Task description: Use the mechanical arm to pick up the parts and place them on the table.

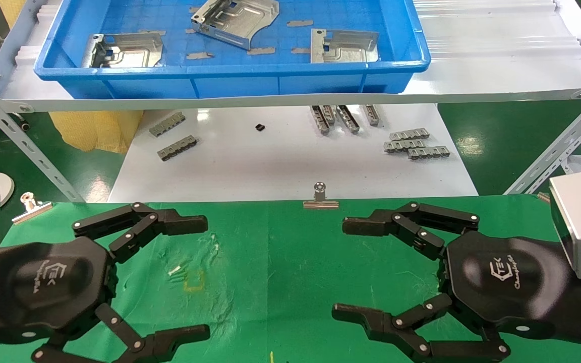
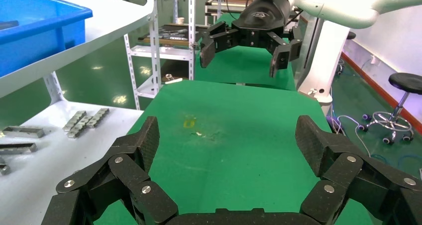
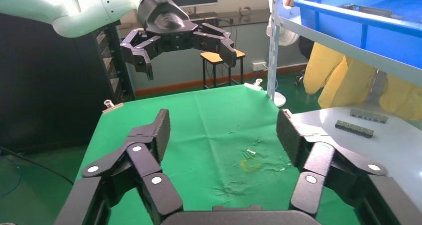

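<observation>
Silvery parts, three of them, sit in the blue bin (image 1: 58,70) at the top of the head view: one at upper left (image 1: 125,50), one tilted at top centre (image 1: 235,21), one to the right of it (image 1: 343,46). Thin grey strips (image 1: 261,50) lie loose on the bin floor between them. Bin rests on the white shelf (image 1: 497,65).

Green table (image 1: 280,272) fills the lower half of the head view and has no parts on it. Cloth is creased left of centre, with a faint yellow mark (image 1: 193,280) there. Binder clip (image 1: 320,198) sits on the far edge at centre, another (image 1: 31,205) at the left edge.

Left gripper (image 1: 207,276) at lower left, fingers spread wide, holding nothing, hovering over the cloth. Right gripper (image 1: 338,269) at lower right, same state: wide apart, empty. The two point toward each other across the table's middle.

White board (image 1: 290,166) between shelf and table carries grey toothed bars: two at left (image 1: 173,137), a row at centre (image 1: 343,117), a cluster at right (image 1: 415,144), plus a small black piece (image 1: 259,127).

Left wrist view shows its own fingers (image 2: 142,143) splayed over bare cloth and the right gripper (image 2: 244,53) opposite, also spread. It catches a corner of the bin (image 2: 40,31) with a part's edge, and grey bars on the white board. Right wrist view mirrors that: own fingers (image 3: 157,133) apart, left gripper (image 3: 184,53) facing it, the yellow mark (image 3: 250,164) between, and the bin (image 3: 358,26) at upper right with a part's edge barely showing.
</observation>
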`<state>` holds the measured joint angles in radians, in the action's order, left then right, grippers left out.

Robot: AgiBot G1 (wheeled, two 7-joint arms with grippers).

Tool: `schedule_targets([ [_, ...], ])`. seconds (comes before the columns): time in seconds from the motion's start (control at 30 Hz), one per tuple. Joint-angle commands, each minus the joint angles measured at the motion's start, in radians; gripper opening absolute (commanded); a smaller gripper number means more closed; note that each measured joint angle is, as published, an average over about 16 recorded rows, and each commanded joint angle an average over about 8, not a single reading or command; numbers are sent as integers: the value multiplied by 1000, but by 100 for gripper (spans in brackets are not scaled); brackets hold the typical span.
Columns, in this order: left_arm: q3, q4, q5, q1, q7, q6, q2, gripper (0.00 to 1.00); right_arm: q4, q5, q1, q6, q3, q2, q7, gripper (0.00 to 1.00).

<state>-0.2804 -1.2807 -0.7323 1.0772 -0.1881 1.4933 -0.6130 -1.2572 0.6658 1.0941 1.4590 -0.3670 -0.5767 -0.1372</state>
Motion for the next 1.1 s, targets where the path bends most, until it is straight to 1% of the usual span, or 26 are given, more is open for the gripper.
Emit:
schedule_targets([
  [0.03,0,0,0,0,0,0,0,100,0,0,0,0,0,0,0,0],
  [1.1,0,0,0,0,0,0,0,100,0,0,0,0,0,0,0,0],
])
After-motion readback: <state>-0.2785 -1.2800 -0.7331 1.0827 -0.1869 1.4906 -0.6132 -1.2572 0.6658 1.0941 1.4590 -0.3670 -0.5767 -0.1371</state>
